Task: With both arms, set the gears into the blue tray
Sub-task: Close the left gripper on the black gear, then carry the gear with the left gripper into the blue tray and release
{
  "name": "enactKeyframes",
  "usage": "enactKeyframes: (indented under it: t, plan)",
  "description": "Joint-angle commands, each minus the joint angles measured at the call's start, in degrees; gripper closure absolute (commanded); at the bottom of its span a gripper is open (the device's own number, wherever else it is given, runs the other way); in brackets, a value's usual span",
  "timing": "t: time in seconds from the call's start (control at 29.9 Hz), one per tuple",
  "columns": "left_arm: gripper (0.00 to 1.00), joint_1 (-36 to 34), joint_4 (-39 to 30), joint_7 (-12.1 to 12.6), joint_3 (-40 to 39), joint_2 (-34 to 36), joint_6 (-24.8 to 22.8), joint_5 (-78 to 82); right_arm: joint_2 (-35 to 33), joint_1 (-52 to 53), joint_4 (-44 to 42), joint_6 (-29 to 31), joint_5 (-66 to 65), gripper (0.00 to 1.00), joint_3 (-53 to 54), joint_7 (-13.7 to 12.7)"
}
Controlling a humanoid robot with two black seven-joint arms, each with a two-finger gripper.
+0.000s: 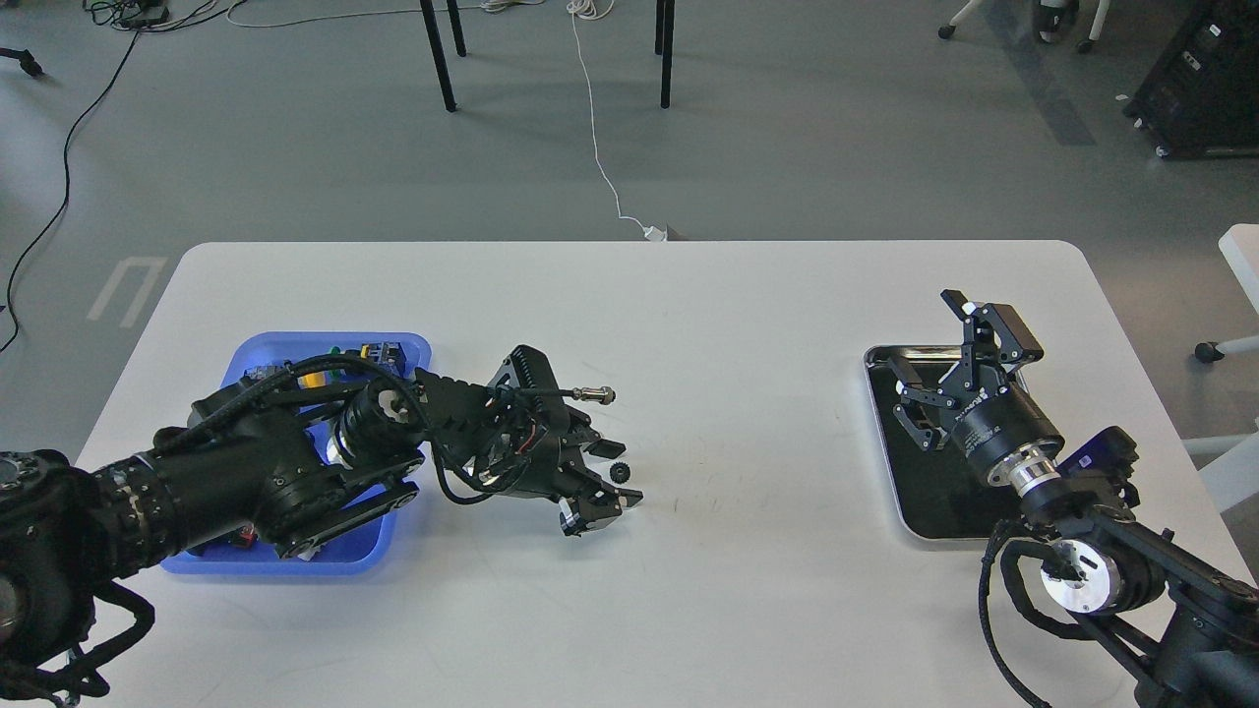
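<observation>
One small black gear [620, 472] lies on the white table, right of the blue tray [258, 356]. My left gripper [617, 475] reaches over from the tray side and is tipped low to the table. It is open, with one finger [609, 451] behind the gear and the other in front. Whether the fingers touch the gear I cannot tell. My left arm covers much of the blue tray. My right gripper [939, 346] hovers open over the silver tray [877, 393] at the right, holding nothing.
Yellow, green and red push-button parts [317, 379] show in the blue tray around my left arm. The silver tray's black inside looks bare where it shows. A white cable and plug [653, 233] lie at the table's far edge.
</observation>
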Motion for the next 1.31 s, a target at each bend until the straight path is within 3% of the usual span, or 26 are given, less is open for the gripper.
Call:
enactKeyframes:
  t: [0.0,0.23,0.47,0.67,0.8,1.0,1.27]
  plan:
    - [0.65,0.1,0.0,0.0,0.0,0.0,0.0,0.0,0.0,-0.2,0.0,-0.3,0.0,0.03,-0.1,0.0]
    - [0.83,-0.1,0.0,0.0,0.0,-0.1,0.0,0.0,0.0,-0.2,0.0,-0.4,0.0,0.03,-0.1,0.0]
    - [0.83,-1.2,-2.2,0.0,-0.7,1.8,0.1,0.0,0.0,-0.2,0.1,-0.4,0.0,0.03,-0.1,0.0]
    - [0.82,-5.0,-12.5,0.0,-0.7,15.3,-0.4,0.0,0.2,-0.2,0.1,-0.4,0.0,0.03,-0.1,0.0]
    - [0.82,-5.5,-15.5,0.0,-0.7,25.2,-0.1,0.0,0.5,0.0,0.3,-0.4,0.0,0.03,-0.2,0.0]
    - [0.8,-3.6,-14.3,0.0,-0.3,35.1,0.3,0.0,0.6,0.2,0.2,-0.4,0.0,0.03,-0.4,0.0]
    - [0.79,1.9,-5.9,0.0,-1.6,32.4,0.4,0.0,1.0,0.2,0.2,-0.4,0.0,0.03,-0.6,0.0]
